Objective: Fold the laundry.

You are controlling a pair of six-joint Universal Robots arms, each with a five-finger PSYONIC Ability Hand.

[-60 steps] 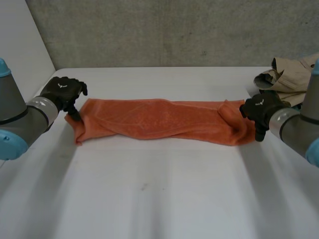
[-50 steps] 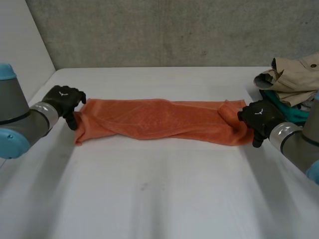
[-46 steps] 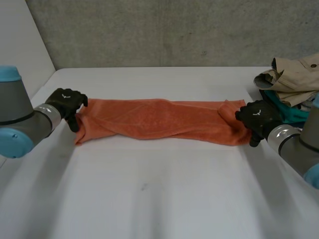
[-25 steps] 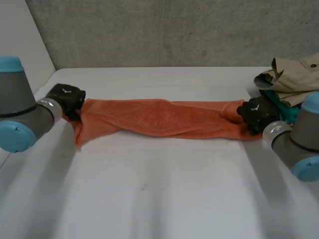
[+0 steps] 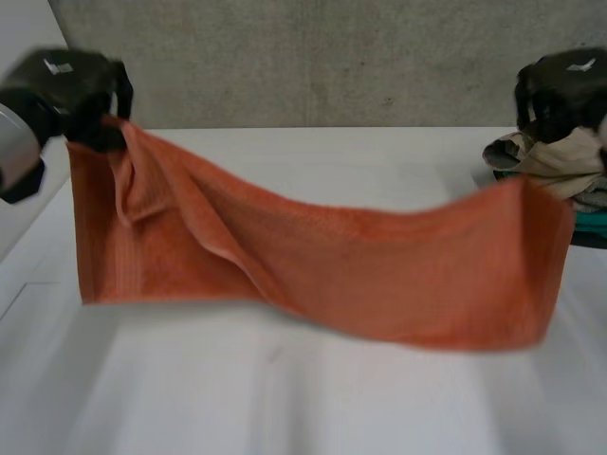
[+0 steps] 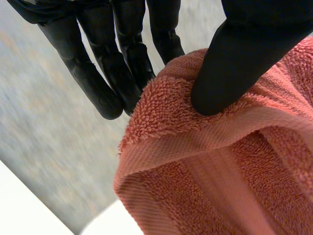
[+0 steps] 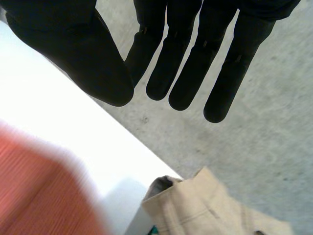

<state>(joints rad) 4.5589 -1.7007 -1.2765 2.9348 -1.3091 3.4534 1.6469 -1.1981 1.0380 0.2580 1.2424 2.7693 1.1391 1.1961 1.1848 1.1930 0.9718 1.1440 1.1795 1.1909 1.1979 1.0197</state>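
The orange towel (image 5: pixel 313 265) hung stretched over the white table (image 5: pixel 285 408), its long axis running from hand to hand. The left hand (image 5: pixel 71 81) pinched one top corner between thumb and fingers. The right hand (image 5: pixel 564 85) hovered above the far end, fingers straight and holding nothing, so that corner lay just below its fingertips.

1. The white table (image 5: pixel 285 398) has a smooth, matte top. From the right wrist view its far edge (image 7: pixel 44 103) runs as a straight line.
2. A small dark speck (image 5: pixel 275 355) lies on the table, on the near half of its top, about midway between its left and right sides.
3. A grey concrete wall (image 5: pixel 313 57) stands upright just behind the table's far edge, mottled and pitted with small holes.
4. A plain white side wall (image 5: pixel 21 24) stands beyond the table's left edge and meets the concrete wall at the table's far left corner.
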